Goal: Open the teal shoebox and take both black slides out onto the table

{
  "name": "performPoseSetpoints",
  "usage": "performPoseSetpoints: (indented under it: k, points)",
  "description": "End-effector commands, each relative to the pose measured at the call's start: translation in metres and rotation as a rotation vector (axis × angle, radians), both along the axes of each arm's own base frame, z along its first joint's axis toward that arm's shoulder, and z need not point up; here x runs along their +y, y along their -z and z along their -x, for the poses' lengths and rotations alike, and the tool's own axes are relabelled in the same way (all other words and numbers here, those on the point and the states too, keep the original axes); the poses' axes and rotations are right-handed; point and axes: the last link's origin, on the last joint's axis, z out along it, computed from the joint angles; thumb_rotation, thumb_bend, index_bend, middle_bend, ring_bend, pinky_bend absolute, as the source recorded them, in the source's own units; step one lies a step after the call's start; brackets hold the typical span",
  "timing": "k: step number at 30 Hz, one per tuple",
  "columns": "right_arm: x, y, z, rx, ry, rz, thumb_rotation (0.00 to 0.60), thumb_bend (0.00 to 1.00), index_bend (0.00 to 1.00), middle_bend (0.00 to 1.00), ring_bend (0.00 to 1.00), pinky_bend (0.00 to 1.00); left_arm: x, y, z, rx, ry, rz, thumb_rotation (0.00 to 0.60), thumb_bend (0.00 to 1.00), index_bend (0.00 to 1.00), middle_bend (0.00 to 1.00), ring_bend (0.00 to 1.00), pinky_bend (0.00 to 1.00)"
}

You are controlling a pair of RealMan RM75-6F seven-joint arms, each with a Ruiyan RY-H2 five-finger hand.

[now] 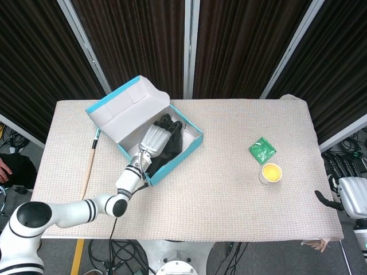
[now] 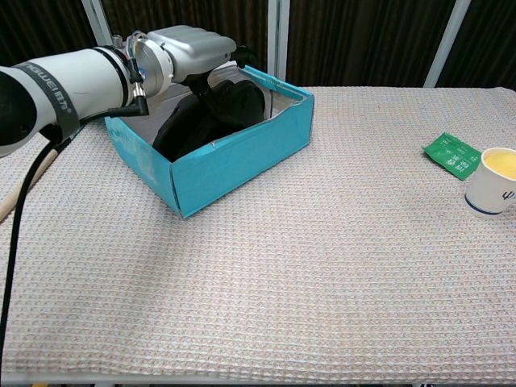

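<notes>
Left hand (image 1: 156, 137) inside open shoebox (image 2: 242, 157), over black slides (image 2: 201, 121); grip state unclear. Close firmly on one slide, lift straight above wall.

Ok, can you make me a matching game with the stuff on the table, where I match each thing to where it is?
Things:
1. black slides
2. paper cup
3. wooden stick
4. left hand

Places:
A. lying near the table's left edge, outside the box
B. inside the open teal shoebox
C. reaching down into the box from above
D. just below the green packet in the head view

Pairs: 1-B, 2-D, 3-A, 4-C
</notes>
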Motion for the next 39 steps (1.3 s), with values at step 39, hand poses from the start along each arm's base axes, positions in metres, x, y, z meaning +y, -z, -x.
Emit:
performPoseSetpoints:
  k: [39]
  points:
    - [0.0,0.001,-0.002,0.012,0.005,-0.005,0.6,0.17,0.05,0.05,0.0,0.0,0.006,0.016,0.026,0.042,-0.045,-0.122,0.565,0.16,0.07,0.07,0.09,0.23]
